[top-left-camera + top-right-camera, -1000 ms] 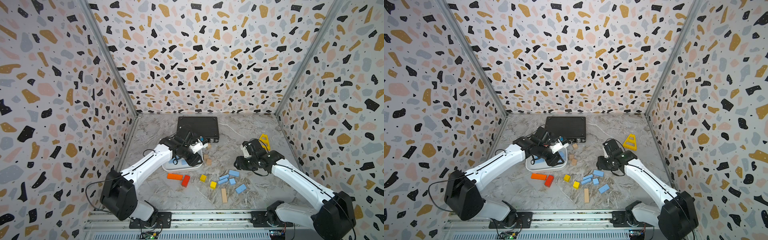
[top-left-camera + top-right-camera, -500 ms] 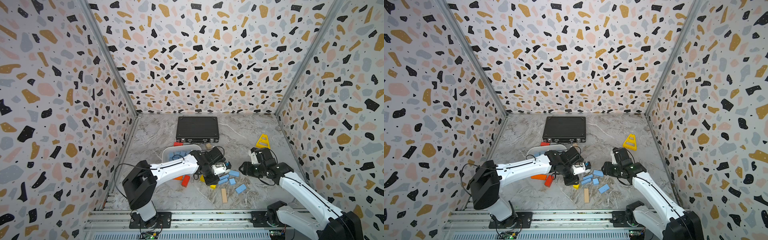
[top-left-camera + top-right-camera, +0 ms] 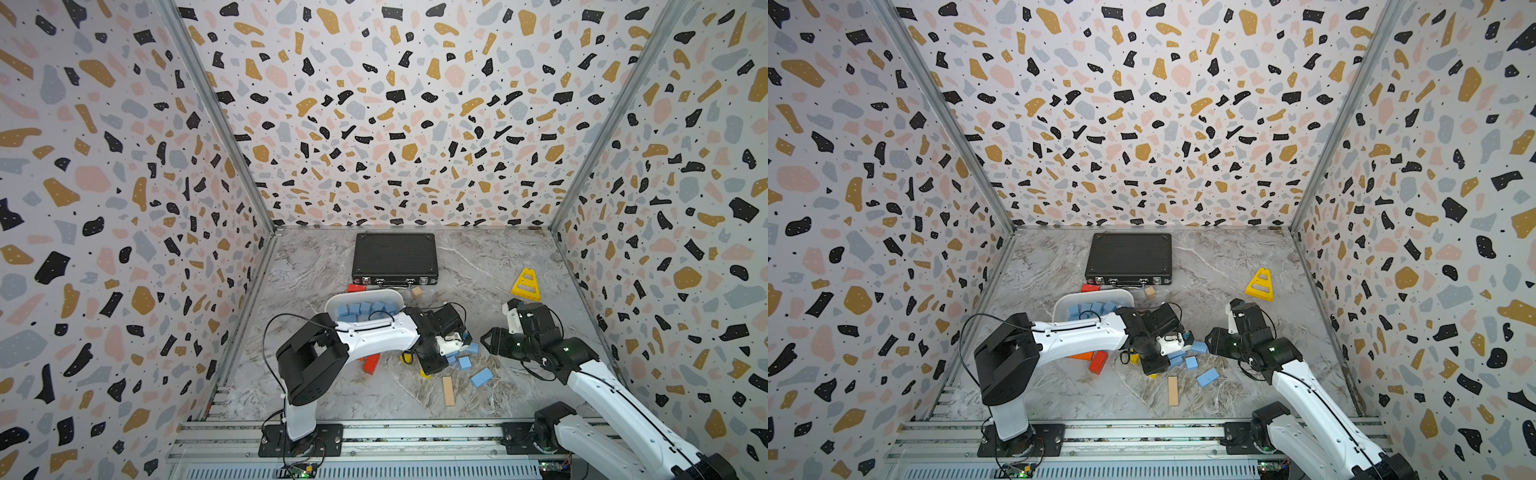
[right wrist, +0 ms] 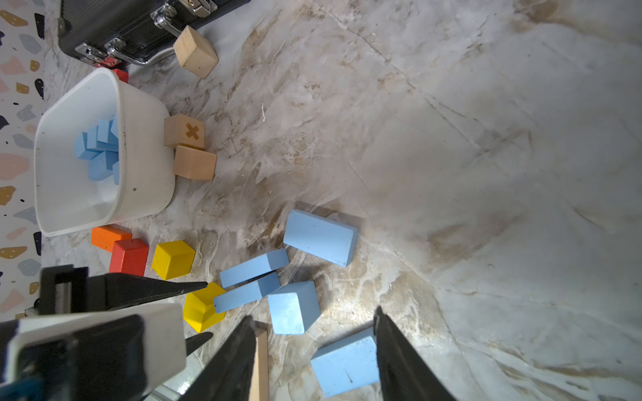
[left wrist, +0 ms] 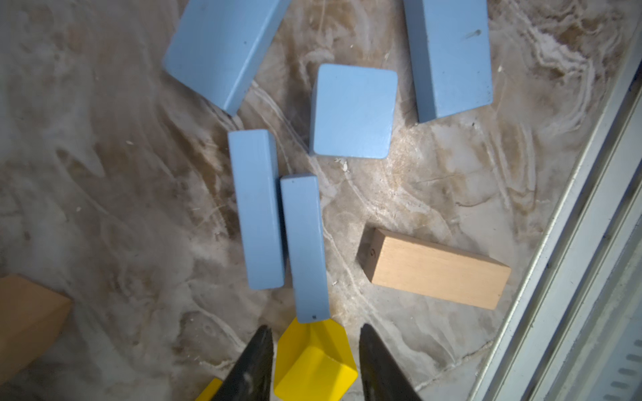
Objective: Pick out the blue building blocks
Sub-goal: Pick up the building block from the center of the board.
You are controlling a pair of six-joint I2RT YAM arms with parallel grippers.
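Note:
Several loose blue building blocks (image 3: 482, 377) lie at the table's front middle: two bars (image 5: 257, 208) side by side, a cube (image 5: 352, 111) and flat slabs (image 4: 321, 237). More blue blocks (image 3: 361, 309) fill the white bin (image 3: 332, 303). My left gripper (image 5: 314, 330) is open and low at the near end of the bars, its fingers (image 4: 205, 284) on either side of a yellow cube (image 5: 312, 357). My right gripper (image 4: 312, 314) is open above the cluster's right side (image 3: 488, 338), with a flat blue slab (image 4: 347, 361) on the table between its fingers.
A black case (image 3: 394, 257) lies at the back and a yellow triangle (image 3: 527, 284) at the back right. Red (image 3: 371, 363) and orange (image 4: 109, 236) blocks, a second yellow cube (image 4: 172, 258), tan cubes (image 4: 194, 163) and a tan bar (image 3: 448, 390) lie around the cluster. The front rail (image 5: 573, 243) runs close by.
My left arm has swung from over the white bin forward and right to the loose blocks and come down around the yellow cube. The right gripper has shifted slightly forward.

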